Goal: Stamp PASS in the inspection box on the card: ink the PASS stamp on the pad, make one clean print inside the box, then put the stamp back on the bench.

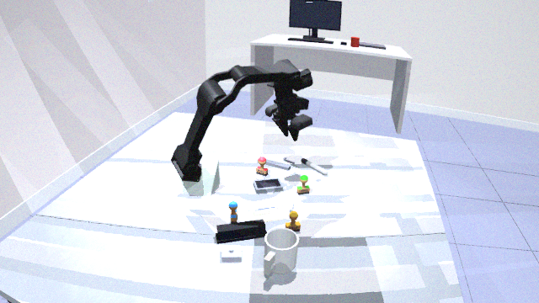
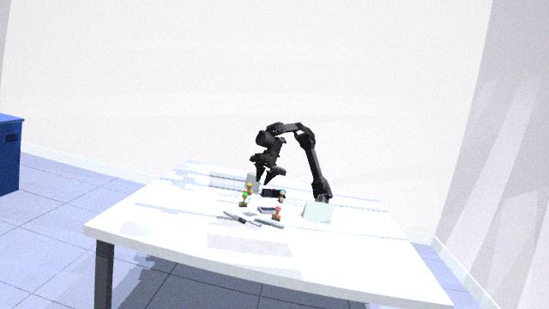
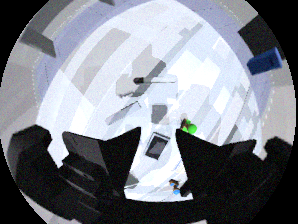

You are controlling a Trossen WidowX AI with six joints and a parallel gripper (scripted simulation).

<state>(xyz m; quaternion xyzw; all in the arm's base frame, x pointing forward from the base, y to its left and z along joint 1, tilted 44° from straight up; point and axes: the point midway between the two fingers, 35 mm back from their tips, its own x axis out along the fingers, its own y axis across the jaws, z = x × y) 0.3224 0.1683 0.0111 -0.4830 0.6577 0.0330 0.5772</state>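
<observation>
The gripper (image 1: 290, 135) (image 2: 262, 182) (image 3: 158, 130) is partly open and empty, high above the bench. A green-topped stamp (image 1: 303, 186) (image 2: 244, 200) (image 3: 189, 127) stands right of the ink pad (image 1: 268, 184) (image 2: 267, 209) (image 3: 157, 146) in the top view. A red-topped stamp (image 1: 262, 167) (image 2: 277, 214) stands behind the pad there. A blue-topped stamp (image 1: 233, 213) (image 2: 281, 196) (image 3: 175, 187) and a yellow-topped stamp (image 1: 293, 222) (image 2: 249, 189) stand nearer that camera. The pale card (image 1: 274, 211) lies between them and the pad; its box and the stamps' words are unreadable.
A black block (image 1: 241, 232) (image 2: 270, 193), a mug (image 1: 284, 254) and a small white block (image 1: 231, 256) are nearest the top camera. A marker (image 1: 316, 167) (image 2: 234, 216) (image 3: 160, 80) and a grey bar (image 1: 278, 165) (image 2: 269, 223) (image 3: 123, 113) lie beyond the pad.
</observation>
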